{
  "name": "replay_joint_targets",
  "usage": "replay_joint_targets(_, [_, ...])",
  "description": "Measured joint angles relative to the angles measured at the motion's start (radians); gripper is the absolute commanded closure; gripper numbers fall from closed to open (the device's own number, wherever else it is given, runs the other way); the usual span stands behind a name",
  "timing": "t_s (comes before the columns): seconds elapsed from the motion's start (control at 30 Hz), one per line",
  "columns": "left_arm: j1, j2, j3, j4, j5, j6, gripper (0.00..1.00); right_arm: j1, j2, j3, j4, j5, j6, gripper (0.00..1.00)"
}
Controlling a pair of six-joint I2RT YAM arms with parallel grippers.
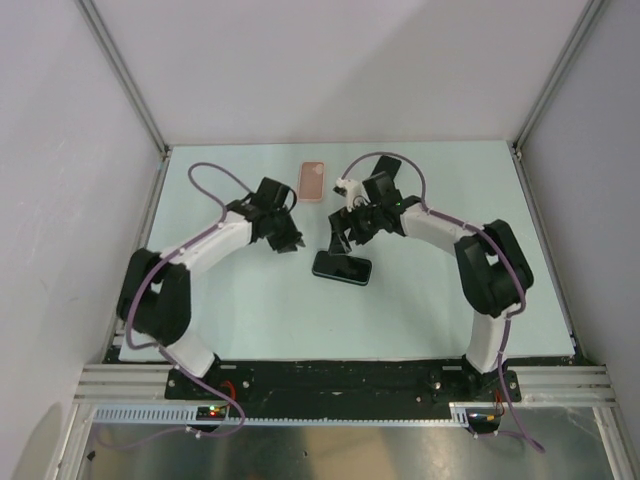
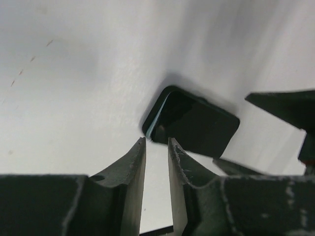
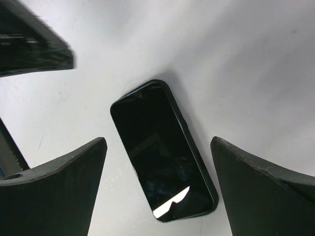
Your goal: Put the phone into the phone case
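The black phone (image 1: pixel 341 267) lies screen up on the table near the middle. It also shows in the left wrist view (image 2: pixel 192 123) and in the right wrist view (image 3: pixel 162 157). The pink phone case (image 1: pixel 313 181) lies empty at the back, apart from the phone. My left gripper (image 1: pixel 290 243) is nearly shut and empty, its tips (image 2: pixel 157 141) just short of the phone's corner. My right gripper (image 1: pixel 345 240) is wide open and hovers over the phone (image 3: pixel 157 142), with one finger (image 3: pixel 69 172) on each side, not touching it.
White walls and aluminium posts (image 1: pixel 125 75) enclose the table on three sides. The black base rail (image 1: pixel 330 380) runs along the near edge. The left gripper's finger (image 3: pixel 29 39) shows at the top left of the right wrist view.
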Motion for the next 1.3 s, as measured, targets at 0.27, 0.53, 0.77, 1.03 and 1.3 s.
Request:
replay_joint_targets(0.27, [-0.055, -0.110, -0.222, 0.018, 0.005, -0.053, 0.71, -0.024, 0.100, 0.008, -0.063, -0.111, -0.003, 0.06])
replay_joint_targets(0.53, [-0.117, -0.010, -0.230, 0.093, 0.049, -0.079, 0.73, -0.029, 0.100, -0.031, -0.042, -0.122, 0.036, 0.06])
replay_joint_targets(0.77, [-0.120, 0.057, -0.218, 0.136, 0.063, -0.081, 0.73, -0.027, 0.085, -0.076, 0.032, -0.103, 0.096, 0.06])
replay_joint_targets(1.03, [-0.111, 0.108, -0.171, 0.131, 0.091, -0.089, 0.74, 0.032, 0.017, -0.169, 0.105, -0.006, 0.145, 0.07])
replay_joint_targets(1.3, [-0.049, 0.124, -0.151, 0.137, 0.097, -0.089, 0.74, 0.108, -0.080, -0.299, 0.171, 0.098, 0.248, 0.10])
